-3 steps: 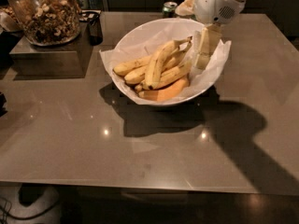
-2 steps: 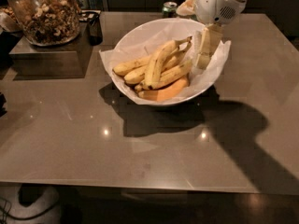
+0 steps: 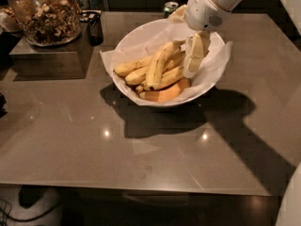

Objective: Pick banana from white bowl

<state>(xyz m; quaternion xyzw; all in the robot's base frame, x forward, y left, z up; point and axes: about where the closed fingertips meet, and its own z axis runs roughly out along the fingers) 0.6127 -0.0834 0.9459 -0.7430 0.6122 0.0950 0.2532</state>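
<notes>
The white bowl [image 3: 134, 41], wide, shallow and lined with crinkled white paper, stands on the brown table at centre back. Several yellow bananas [image 3: 156, 68] lie in it, pointing up to the right, over an orange piece [image 3: 164, 93]. My gripper [image 3: 192, 65] hangs down from the white wrist at the top right, inside the bowl's right half. It is right beside the upper ends of the bananas. I cannot tell whether it touches them.
A glass jar of nuts [image 3: 44, 13] stands on a dark raised block [image 3: 51, 58] at the back left. A small black object [image 3: 94, 25] is beside it. A green can [image 3: 170, 7] stands behind the bowl. The brown table [image 3: 141, 149] runs to the front edge.
My gripper has shifted slightly to the left, closer to the banana ends. The bowl and the bananas have not moved.
</notes>
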